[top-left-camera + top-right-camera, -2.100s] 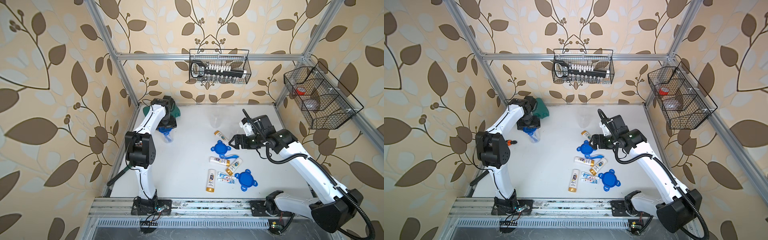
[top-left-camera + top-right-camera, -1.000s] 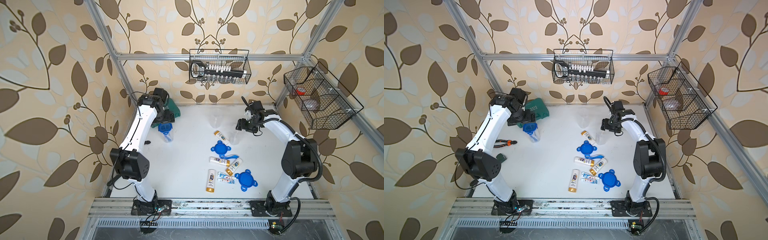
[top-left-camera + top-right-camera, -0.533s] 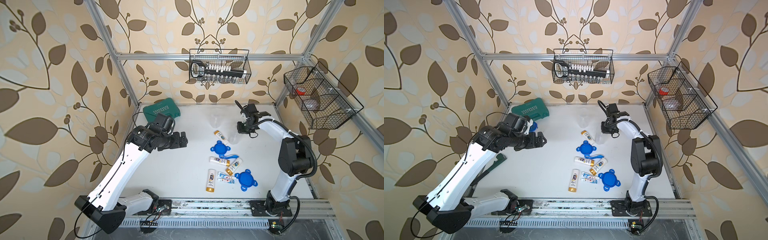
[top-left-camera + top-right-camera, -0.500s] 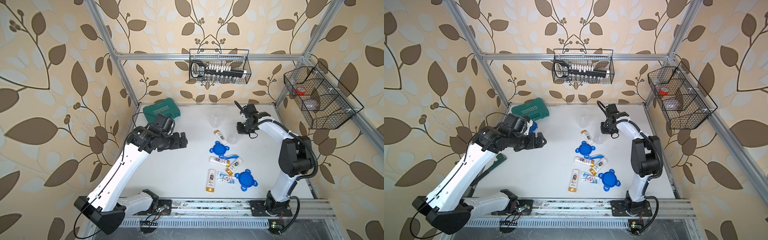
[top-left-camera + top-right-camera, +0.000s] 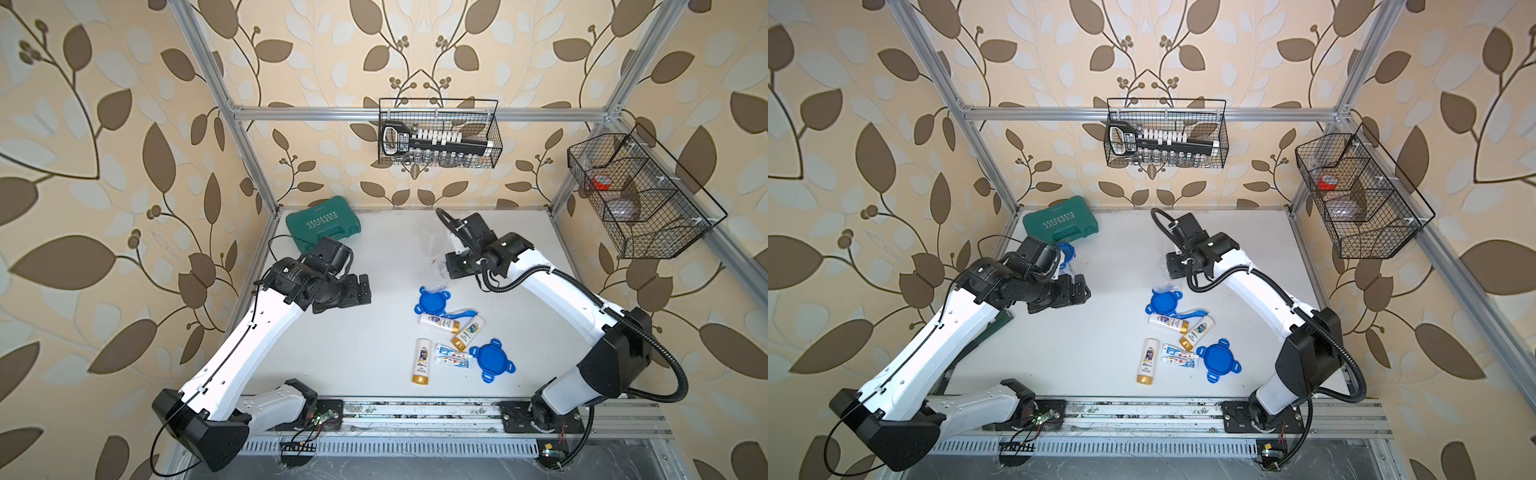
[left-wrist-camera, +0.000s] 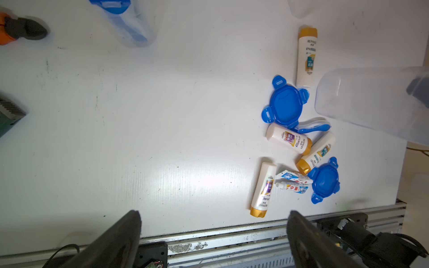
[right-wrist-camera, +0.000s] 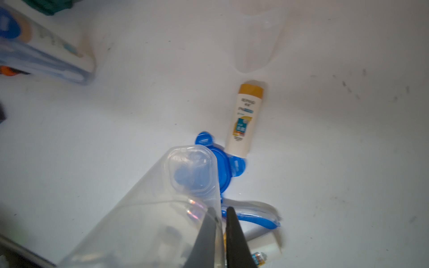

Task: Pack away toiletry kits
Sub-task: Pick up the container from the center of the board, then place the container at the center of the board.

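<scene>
Since a second ago the right hand (image 5: 449,269) has been swung to the left over the desk (image 5: 365,357), in both top views. From the left wrist, the left hand (image 6: 213,219) is seen spread, empty; bottles (image 6: 263,188) and lids (image 6: 284,103) lie on the desk. From the right wrist, the right hand is seen clamped on the wall of a jar (image 7: 151,208).

green tool case (image 5: 323,222), table (image 5: 374,365) rear; wire basket (image 5: 496,133), back wall; 2nd basket (image 5: 665,243), side wall
</scene>
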Available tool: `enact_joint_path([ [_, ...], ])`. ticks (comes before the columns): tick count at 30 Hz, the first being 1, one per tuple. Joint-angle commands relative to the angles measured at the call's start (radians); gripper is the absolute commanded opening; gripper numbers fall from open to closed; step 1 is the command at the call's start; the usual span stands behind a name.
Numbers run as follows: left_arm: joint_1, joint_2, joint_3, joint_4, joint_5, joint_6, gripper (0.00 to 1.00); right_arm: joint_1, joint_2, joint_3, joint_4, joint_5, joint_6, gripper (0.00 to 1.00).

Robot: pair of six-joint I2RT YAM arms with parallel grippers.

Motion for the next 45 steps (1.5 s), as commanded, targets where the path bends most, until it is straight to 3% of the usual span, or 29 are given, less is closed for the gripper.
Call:
enact_joint_path([
  [1,0.007,-0.062,-0.039,-0.019,-0.072,-0.039,0.99,0.082,0.095,0.039,-0.024,-0.037,0.130,0.10],
  [8,0.008,-0.112,-0.105,-0.029,-0.094,-0.068,0.99,0.219,0.277,0.141,-0.011,-0.059,0.176,0.11],
  [15,0.008,-0.143,-0.154,-0.024,-0.077,-0.080,0.99,0.279,0.329,0.179,-0.029,-0.005,0.167,0.16],
  [25,0.008,-0.131,-0.155,-0.004,-0.057,-0.083,0.99,0.305,0.331,0.233,-0.063,0.037,0.158,0.32],
  [30,0.008,-0.118,-0.133,-0.018,-0.050,-0.055,0.99,0.303,0.264,0.290,-0.105,0.068,0.154,0.47],
  [38,0.008,-0.078,-0.088,-0.029,0.002,-0.013,0.99,0.174,0.071,0.234,-0.137,0.063,0.184,0.71],
  [39,0.008,-0.074,-0.084,-0.029,0.008,-0.013,0.99,0.144,0.043,0.203,-0.129,0.064,0.184,0.76],
  [41,0.008,-0.067,-0.072,-0.026,0.028,-0.012,0.99,0.051,-0.006,0.112,-0.101,0.045,0.179,0.98],
  [45,0.008,-0.053,-0.046,-0.011,0.057,-0.019,0.99,-0.079,0.010,0.018,-0.030,0.039,0.115,1.00],
])
